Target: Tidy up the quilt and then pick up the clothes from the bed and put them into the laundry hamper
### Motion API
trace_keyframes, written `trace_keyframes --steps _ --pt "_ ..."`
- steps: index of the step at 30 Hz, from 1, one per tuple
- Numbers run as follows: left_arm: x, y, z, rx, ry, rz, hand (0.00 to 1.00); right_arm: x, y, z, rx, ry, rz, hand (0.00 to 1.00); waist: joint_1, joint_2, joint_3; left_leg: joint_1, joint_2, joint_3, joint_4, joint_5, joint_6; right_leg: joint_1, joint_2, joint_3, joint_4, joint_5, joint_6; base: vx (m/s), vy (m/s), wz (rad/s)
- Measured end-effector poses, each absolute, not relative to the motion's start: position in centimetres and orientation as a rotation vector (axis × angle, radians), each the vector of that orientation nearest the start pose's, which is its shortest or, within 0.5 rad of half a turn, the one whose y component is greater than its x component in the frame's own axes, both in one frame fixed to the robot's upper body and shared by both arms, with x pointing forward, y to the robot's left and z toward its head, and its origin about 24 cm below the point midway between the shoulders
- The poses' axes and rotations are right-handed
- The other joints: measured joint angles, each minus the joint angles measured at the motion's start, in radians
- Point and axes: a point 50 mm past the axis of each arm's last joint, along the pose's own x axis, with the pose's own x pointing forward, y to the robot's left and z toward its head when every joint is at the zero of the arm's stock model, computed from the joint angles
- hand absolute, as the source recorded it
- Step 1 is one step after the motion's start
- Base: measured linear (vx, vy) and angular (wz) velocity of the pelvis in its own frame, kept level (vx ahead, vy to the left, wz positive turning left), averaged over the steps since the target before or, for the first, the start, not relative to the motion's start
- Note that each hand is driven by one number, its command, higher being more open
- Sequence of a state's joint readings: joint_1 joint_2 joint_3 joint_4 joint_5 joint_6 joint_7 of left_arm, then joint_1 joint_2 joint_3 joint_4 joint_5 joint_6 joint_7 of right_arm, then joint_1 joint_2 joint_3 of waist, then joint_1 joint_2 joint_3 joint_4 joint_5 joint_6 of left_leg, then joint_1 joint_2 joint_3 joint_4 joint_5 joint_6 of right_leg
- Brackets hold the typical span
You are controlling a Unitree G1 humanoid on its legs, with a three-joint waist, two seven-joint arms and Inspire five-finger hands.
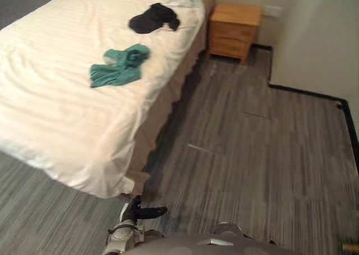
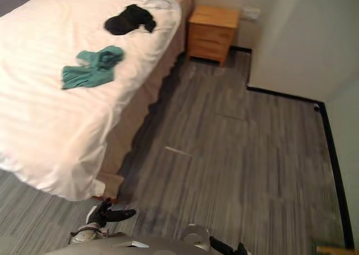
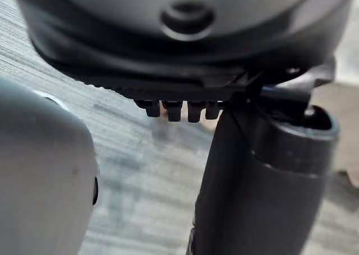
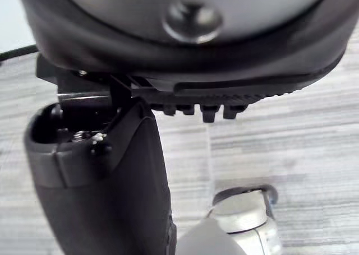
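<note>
Quilt judged flat; clothes not yet collected.
Teal garment and black garment are seen near the bed's side edge; left hand and right hand are seen loose-fingered, empty.

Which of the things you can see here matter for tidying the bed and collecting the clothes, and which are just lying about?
For the job:
white quilt, spread over the bed
teal garment, lying on the quilt
black garment, further up the quilt

Just there:
wooden nightstand beside the bed
wall socket
grey floor
</note>
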State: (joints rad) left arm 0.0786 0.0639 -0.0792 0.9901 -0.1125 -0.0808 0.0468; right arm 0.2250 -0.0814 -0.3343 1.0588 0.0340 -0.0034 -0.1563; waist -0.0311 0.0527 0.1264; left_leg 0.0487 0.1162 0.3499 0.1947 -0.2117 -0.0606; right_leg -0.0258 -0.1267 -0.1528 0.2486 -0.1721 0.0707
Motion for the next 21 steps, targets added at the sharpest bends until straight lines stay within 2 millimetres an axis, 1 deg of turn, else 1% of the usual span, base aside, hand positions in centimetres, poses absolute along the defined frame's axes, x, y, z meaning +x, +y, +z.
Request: trace_keyframes --steps 1,2,4,5,6,7,9,11,12,13,14,21 --pt "11.6 16.3 -15.4 -0.002 0.982 0.068 1.0 2.0 -23.0 -16.6 0.037 1.262 -0.573 1.0 -0.001 0.005 -0.004 0.015 0.018 0.027 -0.02 0.023 -0.016 0.003 0.033 0.027 -0.046 0.033 -0.007 -0.12 -0.129 -0.93" --pt "11.8 16.0 -15.4 -0.009 0.978 0.064 1.0 2.0 -23.0 -16.6 0.028 1.267 -0.563 1.0 -0.001 0.006 -0.008 0.016 0.024 0.041 -0.028 0.03 -0.021 0.004 0.047 0.041 -0.071 0.052 -0.012 -0.09 -0.118 -0.87" --pt "12.4 15.1 -15.2 -0.031 0.96 0.052 1.0 2.5 -22.8 -16.6 0.015 1.265 -0.527 1.0 0.001 0.002 -0.016 0.011 0.053 0.097 -0.042 0.05 -0.032 0.016 0.088 0.087 -0.193 0.138 -0.025 -0.11 -0.086 -0.76" --pt "12.5 15.0 -15.2 -0.032 0.959 0.051 1.0 2.6 -22.7 -16.7 0.018 1.264 -0.523 1.0 0.001 0.0 -0.015 0.011 0.058 0.109 -0.042 0.053 -0.032 0.024 0.094 0.099 -0.222 0.159 -0.026 -0.1 -0.086 -0.6" --pt "12.6 15.0 -15.2 -0.03 0.96 0.054 1.0 2.7 -22.6 -16.7 0.021 1.262 -0.521 1.0 0.001 -0.012 -0.01 0.011 0.071 0.129 -0.041 0.056 -0.036 0.038 0.103 0.115 -0.275 0.193 -0.029 -0.1 -0.088 -0.49" --pt "12.7 15.3 -15.2 -0.028 0.963 0.076 1.0 2.7 -22.5 -16.7 0.025 1.261 -0.517 1.0 0.001 -0.016 -0.006 0.013 0.077 0.146 -0.04 0.058 -0.039 0.047 0.11 0.133 -0.311 0.218 -0.035 -0.12 -0.102 -0.54" --pt "12.5 15.8 -15.3 -0.045 0.969 0.118 1.0 2.9 -22.5 -16.7 0.022 1.258 -0.512 1.0 0.0 -0.019 -0.004 0.02 0.085 0.165 -0.027 0.059 -0.042 0.048 0.118 0.159 -0.32 0.228 -0.037 -0.08 -0.07 -0.36" --pt "12.5 16.4 -15.3 -0.066 0.971 0.157 1.0 3.3 -22.7 -16.6 0.012 1.248 -0.503 1.0 0.0 -0.012 0.007 0.01 0.079 0.091 0.013 0.057 -0.04 0.04 0.122 0.186 -0.305 0.222 -0.039 -0.06 -0.056 -0.29" --pt "12.3 16.6 -15.4 -0.089 0.976 0.185 1.0 4.0 -22.8 -16.6 0.011 1.232 -0.499 1.0 0.001 -0.012 0.02 0.011 0.069 0.019 0.019 0.057 -0.039 0.028 0.123 0.205 -0.288 0.217 -0.042 -0.05 -0.054 -0.41" --pt "12.2 16.7 -15.5 -0.093 0.983 0.19 1.0 4.4 -22.9 -16.5 0.012 1.22 -0.501 1.0 0.003 -0.002 0.02 0.014 0.066 -0.006 0.015 0.057 -0.039 0.023 0.123 0.213 -0.283 0.217 -0.042 -0.03 -0.041 -0.34" --pt "10.4 18.3 -16.2 -0.075 1.059 0.234 1.0 5.8 -22.9 -16.5 0.064 1.188 -0.503 1.0 -0.002 -0.013 0.03 0.082 0.007 -0.051 -0.099 0.049 -0.036 0.057 0.094 0.225 -0.328 0.261 -0.014 -0.01 -0.004 -0.12" --pt "10.4 18.3 -16.2 -0.066 1.059 0.238 1.0 5.8 -22.8 -16.5 0.064 1.188 -0.503 1.0 -0.002 -0.014 0.03 0.086 0.007 -0.051 -0.099 0.049 -0.036 0.061 0.094 0.224 -0.328 0.261 -0.014 0.0 0.0 0.0"
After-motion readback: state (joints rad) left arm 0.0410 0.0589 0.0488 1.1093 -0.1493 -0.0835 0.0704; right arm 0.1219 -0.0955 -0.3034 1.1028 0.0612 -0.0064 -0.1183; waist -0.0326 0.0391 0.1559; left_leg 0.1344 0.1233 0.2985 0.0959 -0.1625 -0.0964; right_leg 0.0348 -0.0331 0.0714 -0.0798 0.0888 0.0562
